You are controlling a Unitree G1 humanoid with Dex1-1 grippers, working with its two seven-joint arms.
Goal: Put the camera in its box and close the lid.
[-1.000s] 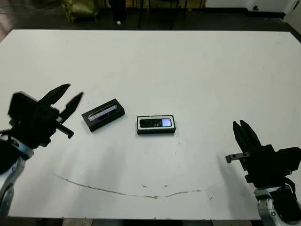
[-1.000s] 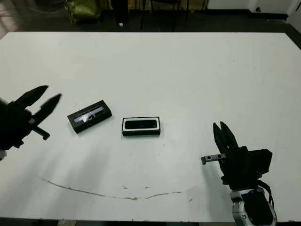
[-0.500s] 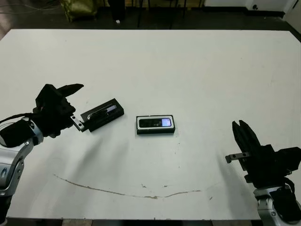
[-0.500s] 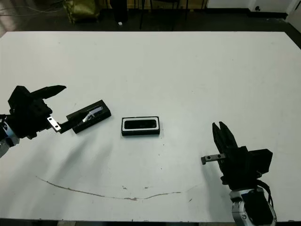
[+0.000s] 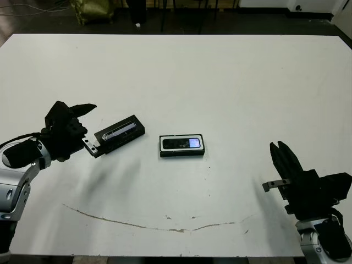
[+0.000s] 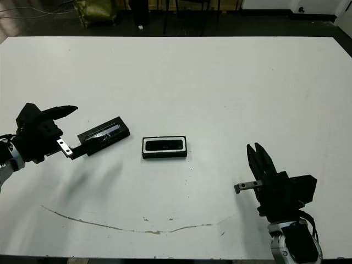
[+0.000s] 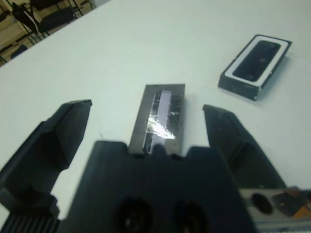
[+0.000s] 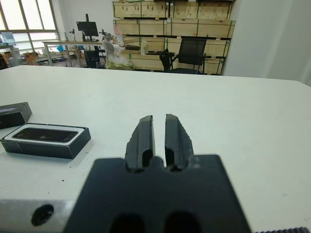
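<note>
You have the white table (image 5: 231, 71) with the box (image 5: 182, 146) near its middle, open-topped, and the camera (image 5: 182, 143) lying inside its white lining. Your left gripper (image 7: 150, 121) sits toward the left edge with its 2 fingers spread wide above and just short of the lid (image 5: 119, 135), not touching it; the lid lies flat just left of the box, strip up. Your right gripper (image 8: 158, 133) hovers near the front-right corner, its 2 fingers almost pressed together and holding nothing.
</note>
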